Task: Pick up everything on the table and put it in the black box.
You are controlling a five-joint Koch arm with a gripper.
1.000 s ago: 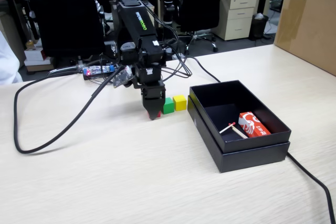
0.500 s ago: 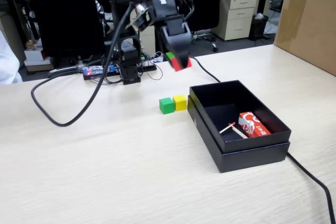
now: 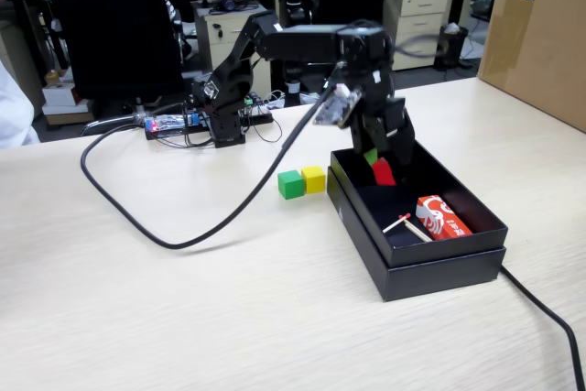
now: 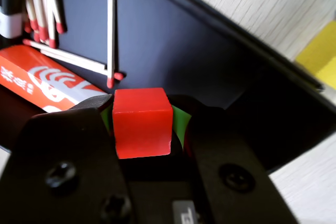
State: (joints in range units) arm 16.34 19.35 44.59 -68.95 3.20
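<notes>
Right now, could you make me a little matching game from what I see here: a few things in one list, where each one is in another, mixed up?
Things:
1. red cube
2. green cube
3. yellow cube
4. red-and-white packet

Places:
A. on the table, touching the green cube, nearer the box
B. lying on the floor of the black box, beside the matchsticks
C. held between the jaws of the gripper, over the box
D. on the table, the cube farther from the box

Pairs: 1-C, 2-D, 3-A, 4-B
</notes>
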